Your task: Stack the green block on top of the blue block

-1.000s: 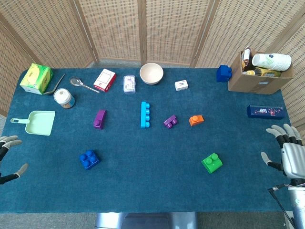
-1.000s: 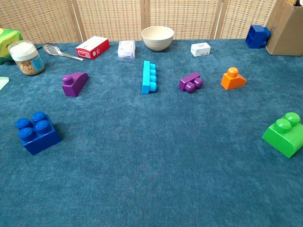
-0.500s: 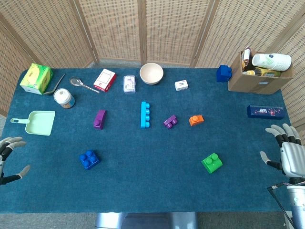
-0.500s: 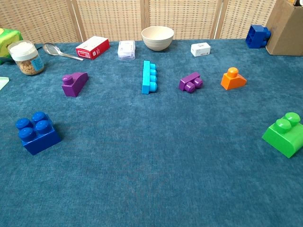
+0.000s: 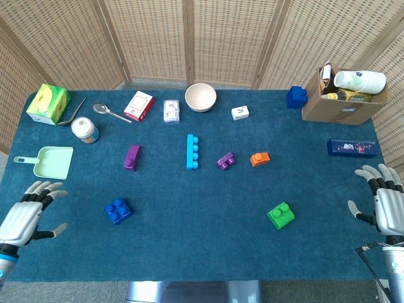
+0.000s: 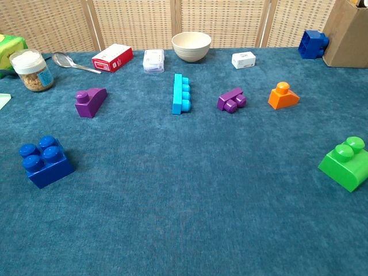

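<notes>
The green block [image 5: 280, 215] [image 6: 347, 163] lies on the blue cloth at the front right, studs up. A blue block [image 5: 118, 211] [image 6: 43, 161] sits at the front left. My left hand [image 5: 25, 214] hovers at the table's left edge, left of the blue block, fingers spread and empty. At the right edge my right hand [image 5: 384, 202] is open too, well right of the green block. Neither hand shows in the chest view.
Mid-table lie a purple block [image 5: 132, 157], a long cyan block [image 5: 192, 151], a small purple block [image 5: 225, 160] and an orange block [image 5: 259, 158]. A mint dustpan [image 5: 47, 162], jar [image 5: 84, 129], bowl [image 5: 201, 97], cardboard box [image 5: 341, 95] and another blue block [image 5: 297, 96] stand further back.
My left hand has come in from the left edge toward the blue block and is now fully visible. The right hand shifted slightly. No block moved.
</notes>
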Motion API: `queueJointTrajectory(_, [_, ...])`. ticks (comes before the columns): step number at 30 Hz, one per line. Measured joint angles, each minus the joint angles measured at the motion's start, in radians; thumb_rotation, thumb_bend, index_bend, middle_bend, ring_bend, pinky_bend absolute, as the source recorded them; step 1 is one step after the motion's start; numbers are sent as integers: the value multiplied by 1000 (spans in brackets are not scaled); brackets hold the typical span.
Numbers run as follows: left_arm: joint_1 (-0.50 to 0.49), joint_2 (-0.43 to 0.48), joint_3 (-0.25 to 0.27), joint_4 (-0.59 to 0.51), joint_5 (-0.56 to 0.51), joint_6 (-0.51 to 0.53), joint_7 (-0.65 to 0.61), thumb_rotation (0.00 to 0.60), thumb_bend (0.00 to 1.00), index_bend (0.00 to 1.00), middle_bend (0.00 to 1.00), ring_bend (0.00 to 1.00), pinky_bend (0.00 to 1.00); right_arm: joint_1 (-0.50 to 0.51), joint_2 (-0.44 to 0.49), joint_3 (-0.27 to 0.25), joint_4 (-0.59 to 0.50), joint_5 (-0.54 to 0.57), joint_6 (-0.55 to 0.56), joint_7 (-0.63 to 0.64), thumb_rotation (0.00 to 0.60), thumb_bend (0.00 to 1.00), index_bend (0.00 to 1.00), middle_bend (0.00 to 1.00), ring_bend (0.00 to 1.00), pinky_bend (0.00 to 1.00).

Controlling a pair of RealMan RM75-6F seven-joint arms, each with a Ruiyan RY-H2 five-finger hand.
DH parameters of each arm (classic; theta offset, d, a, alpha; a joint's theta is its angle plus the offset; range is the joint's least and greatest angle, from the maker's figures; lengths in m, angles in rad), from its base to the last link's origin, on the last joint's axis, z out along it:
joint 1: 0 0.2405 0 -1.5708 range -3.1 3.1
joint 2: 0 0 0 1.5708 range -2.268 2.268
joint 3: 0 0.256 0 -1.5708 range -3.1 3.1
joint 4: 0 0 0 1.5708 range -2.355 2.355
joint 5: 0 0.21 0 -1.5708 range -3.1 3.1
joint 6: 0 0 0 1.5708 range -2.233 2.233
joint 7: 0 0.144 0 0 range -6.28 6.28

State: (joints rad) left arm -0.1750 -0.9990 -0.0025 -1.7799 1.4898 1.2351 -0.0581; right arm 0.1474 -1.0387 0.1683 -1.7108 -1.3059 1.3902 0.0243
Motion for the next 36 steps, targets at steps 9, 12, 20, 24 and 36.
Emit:
queueJointTrajectory(9, [-98, -59, 0, 47, 18, -126, 25, 537, 305, 201, 83, 43, 0, -1, 5, 5, -3, 14, 1, -10, 565, 281, 214, 186, 46, 0])
queueJointTrajectory(12, [-122, -84, 3, 64, 20, -153, 44, 520, 303, 163, 50, 13, 0, -2, 7, 6, -4, 16, 1, -13, 563, 283, 214, 186, 46, 0])
queueJointTrajectory(20, [-151, -141, 11, 99, 21, -177, 92, 435, 273, 51, 0, 0, 0, -4, 16, 7, -13, 16, 5, -19, 566, 283, 214, 186, 46, 0])
queueJointTrajectory(24, [-166, -160, 14, 121, 16, -191, 92, 424, 269, 53, 0, 0, 0, -5, 19, 7, -18, 15, 9, -24, 567, 282, 214, 186, 46, 0])
queueJointTrajectory(36, [-201, -227, 22, 167, -12, -233, 82, 421, 269, 75, 0, 0, 0, -7, 29, 5, -25, 17, 6, -27, 564, 282, 214, 186, 46, 0])
